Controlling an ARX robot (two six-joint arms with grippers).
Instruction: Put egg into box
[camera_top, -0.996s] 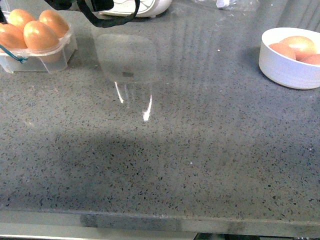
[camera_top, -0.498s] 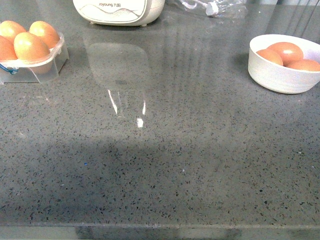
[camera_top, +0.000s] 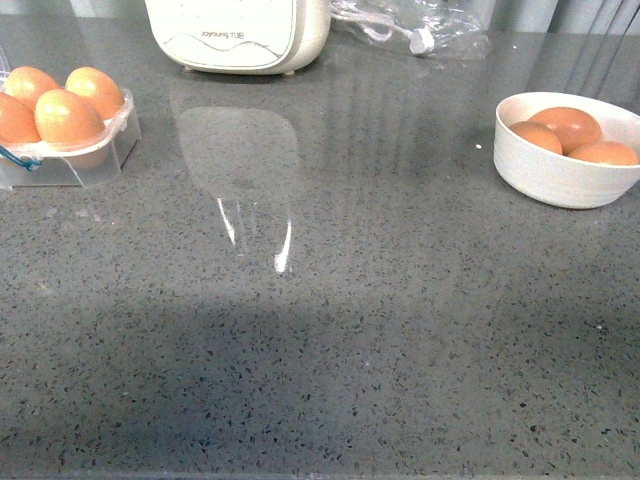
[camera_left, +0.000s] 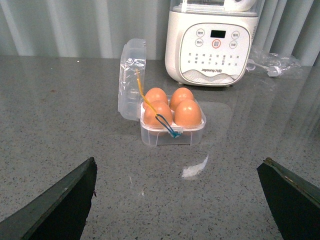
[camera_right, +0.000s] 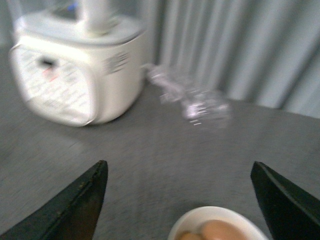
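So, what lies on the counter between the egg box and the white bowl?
Nothing: the front view shows only bare grey counter between the box and the bowl.

Kitchen, looks domestic. Speckled grey stone countertop (camera_top: 350, 330), white plug-in cooking appliance (camera_left: 214, 45) with button panel and display at the back, white bowl (camera_top: 555, 180) of eggs (camera_top: 570, 125), clear egg box (camera_left: 187, 135) filled too. Pleated grey curtain (camera_right: 240, 45) behind the counter.
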